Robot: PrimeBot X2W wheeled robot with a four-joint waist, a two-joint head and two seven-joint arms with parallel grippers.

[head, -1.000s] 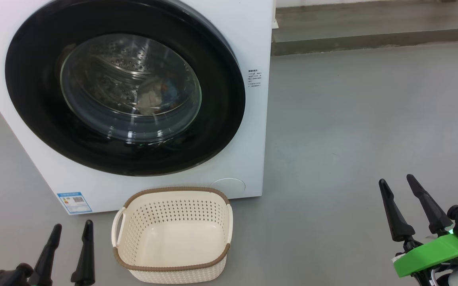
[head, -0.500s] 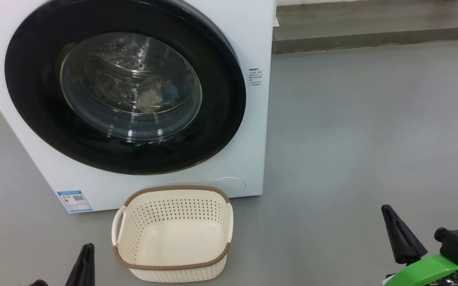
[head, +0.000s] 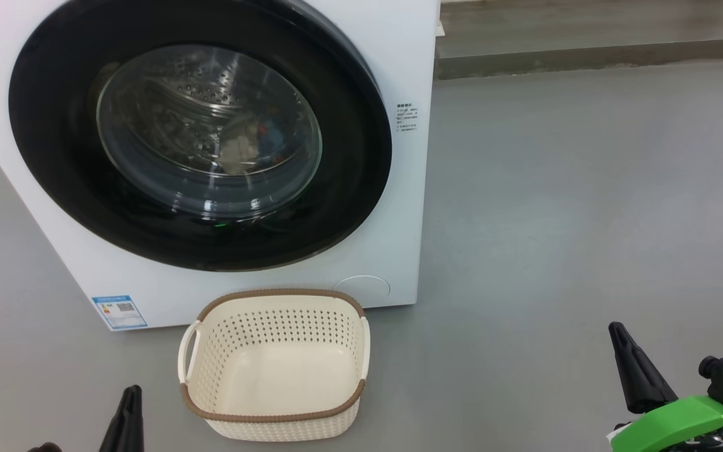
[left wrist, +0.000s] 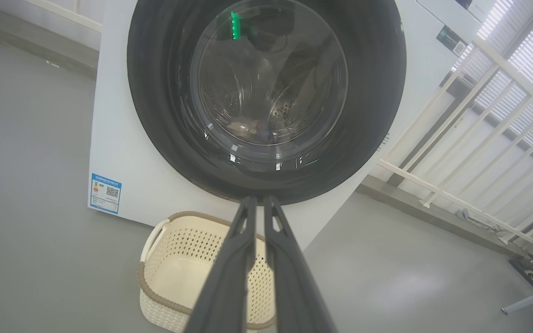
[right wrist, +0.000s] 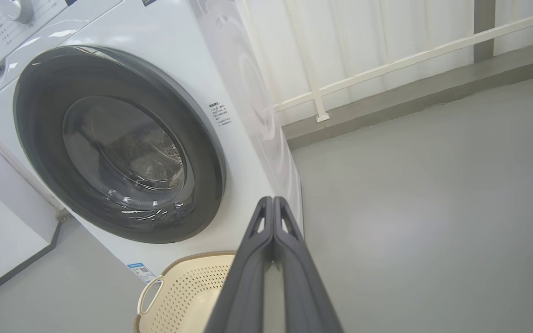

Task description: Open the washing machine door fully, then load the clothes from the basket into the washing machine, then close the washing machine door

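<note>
The white washing machine (head: 399,207) stands at the upper left with its black-rimmed round door (head: 361,157) closed flat against the front. Through the glass bowl, cream and blue clothes (head: 248,147) lie inside the steel drum. On the floor just before the machine sits the cream basket (head: 273,417) with its brown rim, and nothing lies in it. My left gripper (head: 128,392) is low at the bottom left, shut, with nothing between its fingers (left wrist: 259,201). At the bottom right my right gripper (head: 617,329) is shut on nothing too, fingers (right wrist: 272,201) pressed together.
A blue label (head: 120,311) marks the machine's lower left corner. Grey floor (head: 556,207) stretches to the right of the machine. A raised concrete ledge (head: 587,53) runs along the back, with a white railing (right wrist: 387,69) above it.
Both grippers went from open to shut and dropped lower in the head view. The head camera tilted slightly. Door, clothes and basket have not moved.
</note>
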